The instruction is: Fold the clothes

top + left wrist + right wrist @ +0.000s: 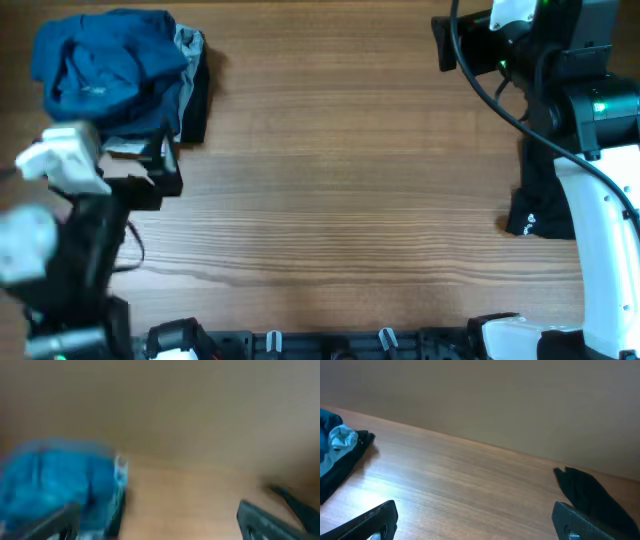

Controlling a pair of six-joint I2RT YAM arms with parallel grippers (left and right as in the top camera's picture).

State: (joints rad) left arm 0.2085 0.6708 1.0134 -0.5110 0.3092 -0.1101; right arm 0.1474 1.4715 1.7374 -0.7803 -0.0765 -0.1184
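A pile of clothes (115,70) lies at the table's far left: a crumpled blue garment on top, with grey and black pieces under its right edge. It shows blurred in the left wrist view (50,485) and sharply in the right wrist view (340,455). A black garment (535,200) lies at the right, partly under the right arm, and also shows in the right wrist view (590,495). My left gripper (165,172) is open and empty just in front of the pile (160,522). My right gripper (442,42) is open and empty at the far right (475,522).
The wooden table (350,180) spans the view. The arm bases and a rack of clips (330,342) line the front edge. The right arm's white link (600,250) covers part of the black garment.
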